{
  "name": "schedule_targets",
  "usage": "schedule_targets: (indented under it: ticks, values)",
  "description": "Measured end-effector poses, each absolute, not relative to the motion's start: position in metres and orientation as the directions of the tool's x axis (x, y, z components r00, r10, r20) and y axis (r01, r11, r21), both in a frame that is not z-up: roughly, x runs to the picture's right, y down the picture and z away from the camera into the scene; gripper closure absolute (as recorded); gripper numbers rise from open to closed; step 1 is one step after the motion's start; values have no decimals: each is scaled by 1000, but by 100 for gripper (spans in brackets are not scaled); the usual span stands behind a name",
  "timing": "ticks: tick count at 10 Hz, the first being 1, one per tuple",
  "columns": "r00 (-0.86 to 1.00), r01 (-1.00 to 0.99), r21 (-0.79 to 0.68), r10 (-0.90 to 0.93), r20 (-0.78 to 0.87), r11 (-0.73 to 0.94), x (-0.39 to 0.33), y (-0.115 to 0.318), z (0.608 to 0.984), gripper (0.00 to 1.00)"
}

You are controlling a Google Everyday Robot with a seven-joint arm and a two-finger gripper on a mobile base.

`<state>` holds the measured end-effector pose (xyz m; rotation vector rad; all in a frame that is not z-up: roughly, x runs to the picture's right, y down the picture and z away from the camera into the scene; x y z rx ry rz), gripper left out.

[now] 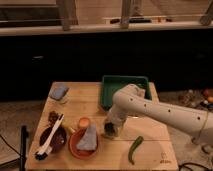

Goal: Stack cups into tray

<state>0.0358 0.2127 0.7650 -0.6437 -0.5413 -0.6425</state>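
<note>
The dark green tray (113, 94) lies at the back of the wooden table, right of the middle. My gripper (111, 126) is lowered just in front of the tray's near left corner, at a small cup (110, 132). That cup stands on the table and looks dark with a pale greenish rim. The white arm hides much of it, so I cannot tell whether one cup or two stand there. No cup shows inside the tray.
An orange-brown bowl (75, 148) with a grey-blue piece in it sits left of the gripper. A dark brown bowl (58, 142) holds a white brush. A small orange-topped object (84, 122), a blue sponge (59, 92) and a green pepper (134, 149) lie around.
</note>
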Motion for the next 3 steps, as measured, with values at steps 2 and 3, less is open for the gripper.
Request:
schedule_targets:
  ticks: [2,3]
  values:
    - [678,688,-363,-377,631,628,37,208,762,100]
    - [677,688,-358,-381,630,631,37,204,759,100]
